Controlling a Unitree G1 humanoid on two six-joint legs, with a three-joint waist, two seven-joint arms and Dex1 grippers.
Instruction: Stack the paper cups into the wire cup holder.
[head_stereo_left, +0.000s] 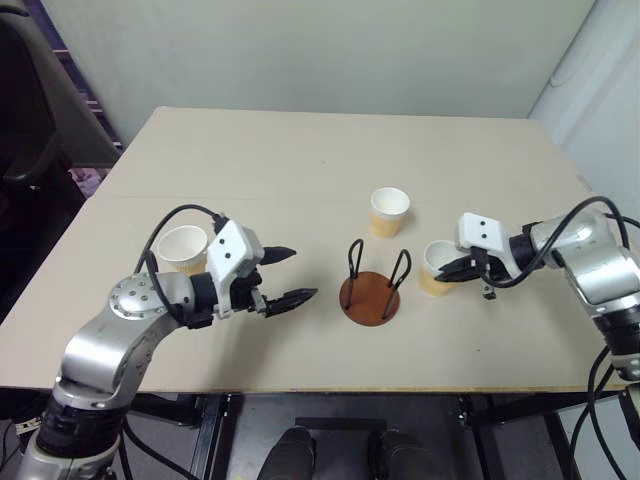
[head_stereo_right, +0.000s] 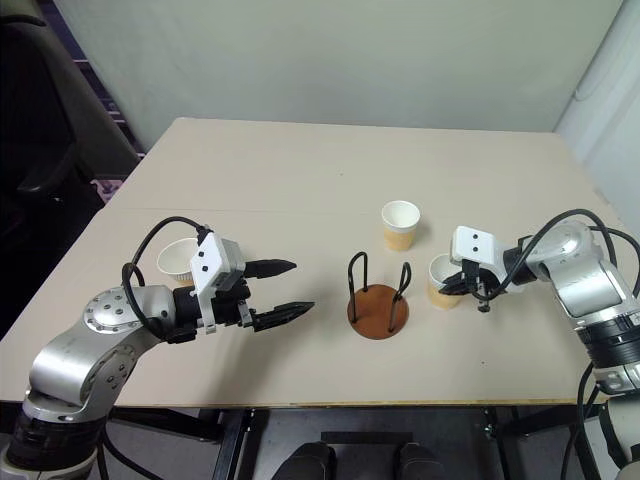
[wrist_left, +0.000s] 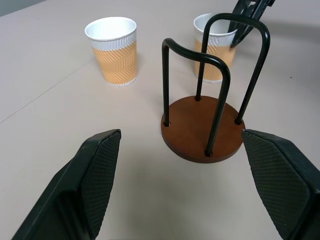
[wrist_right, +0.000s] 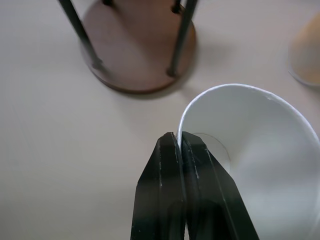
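Paper cups (head_stereo_left: 389, 212) are white inside with orange ribbed sides. Right gripper (wrist_right: 180, 145) pinches one cup's rim (wrist_right: 210, 95) beside the wire cup holder (head_stereo_left: 370, 296). Left gripper (head_stereo_left: 285, 276) gapes wide, holding nothing.

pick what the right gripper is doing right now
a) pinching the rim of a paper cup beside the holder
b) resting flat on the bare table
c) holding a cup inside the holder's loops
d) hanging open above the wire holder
a: in the right wrist view the right gripper has its fingers shut on the white rim of the paper cup, which stands beside the wire cup holder, not inside it.
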